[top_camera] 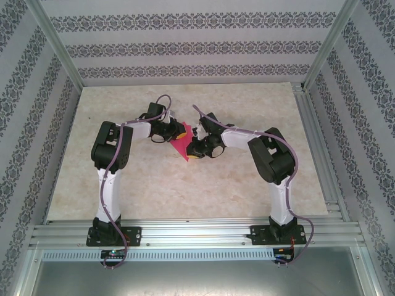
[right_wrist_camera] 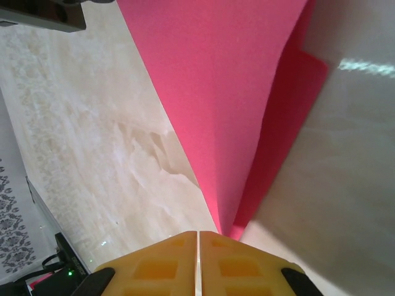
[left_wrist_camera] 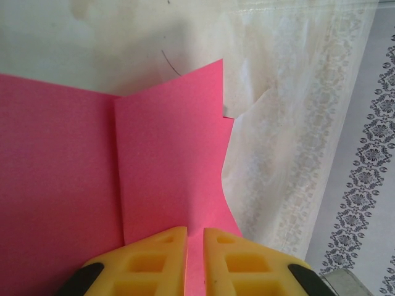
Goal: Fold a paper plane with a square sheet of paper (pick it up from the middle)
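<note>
The left gripper [left_wrist_camera: 195,240] presses, jaws slightly apart, on the thin magenta-pink, partly folded sheet of paper [left_wrist_camera: 166,166] extending ahead of it. The right gripper [right_wrist_camera: 197,239] is just by the sheet's folded tip, paper fanning out ahead.

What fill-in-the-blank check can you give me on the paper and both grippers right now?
1. The sheet of paper is ____ in colour.
2. The left gripper is ____ on the sheet.
3. The right gripper, just by the sheet's tip, has fingers that are ____ in colour.
Missing words: pink; pressing; yellow.
</note>
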You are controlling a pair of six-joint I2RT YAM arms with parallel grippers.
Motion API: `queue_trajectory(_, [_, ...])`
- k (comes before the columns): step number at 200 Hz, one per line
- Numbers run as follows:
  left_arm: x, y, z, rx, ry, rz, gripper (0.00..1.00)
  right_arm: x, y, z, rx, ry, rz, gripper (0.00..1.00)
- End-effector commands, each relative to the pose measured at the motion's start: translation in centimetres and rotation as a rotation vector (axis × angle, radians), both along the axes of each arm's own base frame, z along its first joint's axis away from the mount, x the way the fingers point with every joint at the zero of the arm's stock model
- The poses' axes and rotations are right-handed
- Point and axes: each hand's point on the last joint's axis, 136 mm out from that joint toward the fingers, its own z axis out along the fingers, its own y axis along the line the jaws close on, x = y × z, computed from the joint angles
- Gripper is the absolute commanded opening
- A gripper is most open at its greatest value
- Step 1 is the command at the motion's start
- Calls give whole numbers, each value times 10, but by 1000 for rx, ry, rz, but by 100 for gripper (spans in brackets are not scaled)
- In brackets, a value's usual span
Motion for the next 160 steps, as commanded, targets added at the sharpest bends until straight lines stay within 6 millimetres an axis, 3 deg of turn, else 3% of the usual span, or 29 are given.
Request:
queue_trajectory(1, [-1, 0, -15, 39, 14, -10, 17, 0, 11, -1, 18, 3, 17, 10])
queue_trajectory(35, [-1, 0, -14, 41, 12, -12, 17, -9, 4, -27, -64, 38, 27, 10])
queue_trajectory(57, [-1, 0, -13, 41, 11, -12, 17, -18, -14, -52, -194, 64, 42, 10])
queue_trajectory(77, [-1, 0, -13, 41, 11, -13, 17, -23, -20, -55, -220, 70, 41, 9])
queue_trajectory(106, [-2, 1, -15, 51, 13, -14, 17, -24, -25, -36, -243, 31, 42, 9])
queue_trajectory(142, [-2, 1, -15, 54, 15, -16, 17, -9, -15, 23, -165, -72, 36, 11])
queue_trajectory(160, [-2, 1, -14, 51, 13, -14, 17, 1, -3, 40, -106, -107, 33, 12])
